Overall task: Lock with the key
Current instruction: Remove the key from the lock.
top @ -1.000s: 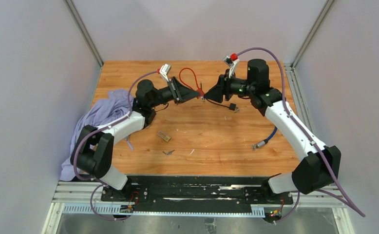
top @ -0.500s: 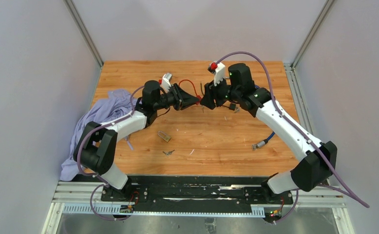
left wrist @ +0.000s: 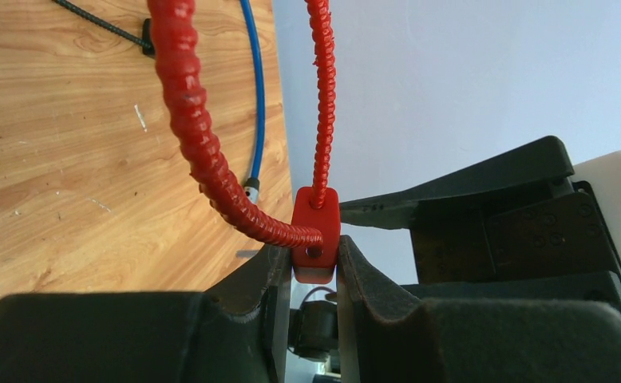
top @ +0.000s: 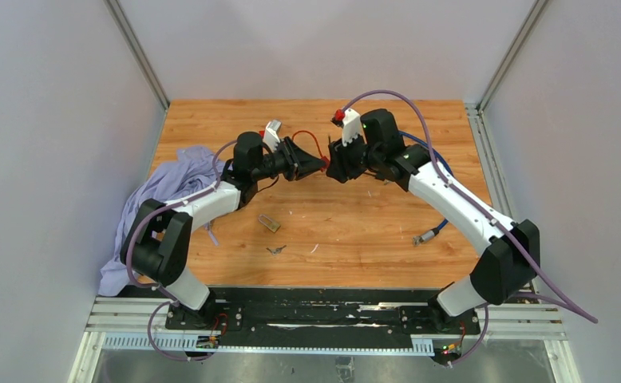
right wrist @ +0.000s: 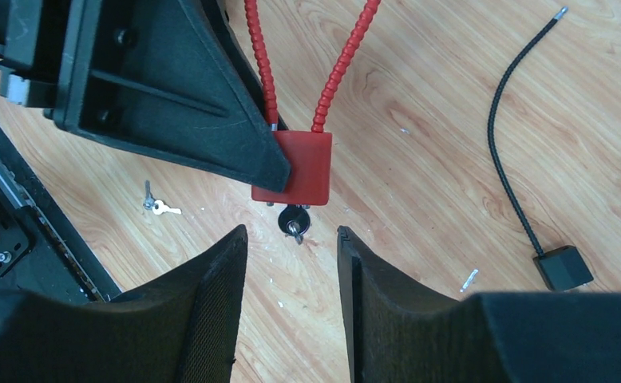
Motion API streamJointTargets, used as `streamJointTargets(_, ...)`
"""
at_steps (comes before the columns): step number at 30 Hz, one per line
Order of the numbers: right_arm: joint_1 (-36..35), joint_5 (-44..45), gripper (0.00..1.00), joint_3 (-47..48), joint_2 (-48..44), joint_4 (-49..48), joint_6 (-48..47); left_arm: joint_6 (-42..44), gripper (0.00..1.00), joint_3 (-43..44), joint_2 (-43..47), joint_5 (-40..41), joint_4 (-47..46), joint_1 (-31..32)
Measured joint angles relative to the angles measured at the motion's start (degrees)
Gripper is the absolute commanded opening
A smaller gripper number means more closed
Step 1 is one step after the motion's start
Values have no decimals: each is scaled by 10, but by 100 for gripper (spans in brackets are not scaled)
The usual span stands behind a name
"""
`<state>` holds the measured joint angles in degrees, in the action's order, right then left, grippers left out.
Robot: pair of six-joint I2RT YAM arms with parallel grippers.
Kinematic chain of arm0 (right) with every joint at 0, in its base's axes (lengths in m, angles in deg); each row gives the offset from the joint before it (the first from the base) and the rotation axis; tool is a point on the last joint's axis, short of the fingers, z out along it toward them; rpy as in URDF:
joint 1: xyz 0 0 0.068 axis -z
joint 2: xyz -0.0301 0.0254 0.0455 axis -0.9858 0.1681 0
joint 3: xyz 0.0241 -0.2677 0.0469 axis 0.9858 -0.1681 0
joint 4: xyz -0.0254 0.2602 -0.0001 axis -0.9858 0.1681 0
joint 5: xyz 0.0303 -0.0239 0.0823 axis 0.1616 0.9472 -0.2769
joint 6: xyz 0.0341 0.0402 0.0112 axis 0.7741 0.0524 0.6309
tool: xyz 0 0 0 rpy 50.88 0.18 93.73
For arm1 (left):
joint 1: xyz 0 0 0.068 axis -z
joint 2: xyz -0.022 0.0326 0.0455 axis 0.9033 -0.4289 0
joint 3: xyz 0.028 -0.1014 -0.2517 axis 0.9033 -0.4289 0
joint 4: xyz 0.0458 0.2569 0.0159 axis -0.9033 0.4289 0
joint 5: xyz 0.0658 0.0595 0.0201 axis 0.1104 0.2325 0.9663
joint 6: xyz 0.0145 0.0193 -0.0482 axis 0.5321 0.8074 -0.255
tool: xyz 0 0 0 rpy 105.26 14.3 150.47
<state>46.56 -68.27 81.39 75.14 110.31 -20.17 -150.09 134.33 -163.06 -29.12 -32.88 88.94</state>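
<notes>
My left gripper [left wrist: 315,257] is shut on the red lock body [left wrist: 317,231], which hangs above the table. The lock's ribbed red cable [left wrist: 195,120] loops up and away from it. In the right wrist view the lock body [right wrist: 295,167] has a black-headed key [right wrist: 294,219] sticking out of its underside. My right gripper [right wrist: 291,235] is open, its fingertips just short of the key, one on each side of its line, with nothing held. From above, both grippers meet at the lock [top: 325,160] over the table's middle rear.
A purple cloth [top: 168,187] hangs over the table's left edge. A small brass padlock [top: 269,223] and loose keys [top: 275,250] lie near the front. A blue cable [top: 431,231] lies to the right, and a black cable lock [right wrist: 559,267] behind the right gripper.
The right arm has brought its gripper down to the key, its jaws narrowing a little. The left gripper moved down with the lock, then held still.
</notes>
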Motion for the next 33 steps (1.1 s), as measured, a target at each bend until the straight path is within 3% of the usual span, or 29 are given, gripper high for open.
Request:
streamJointTargets(11, -1, 0, 42, -3, 14, -2, 16, 0, 0, 0, 0, 0, -1, 0)
streamJointTargets(24, -4, 5, 33, -3, 36, -15, 40, -19, 0, -7, -7, 0, -28, 0)
streamJointTargets(28, -8, 10, 25, -3, 36, -17, 44, -22, 0, -8, -7, 0, -31, 0)
streamJointTargets(33, -10, 21, 6, -3, 36, -17, 49, -22, 0, -11, -7, 1, -34, 0)
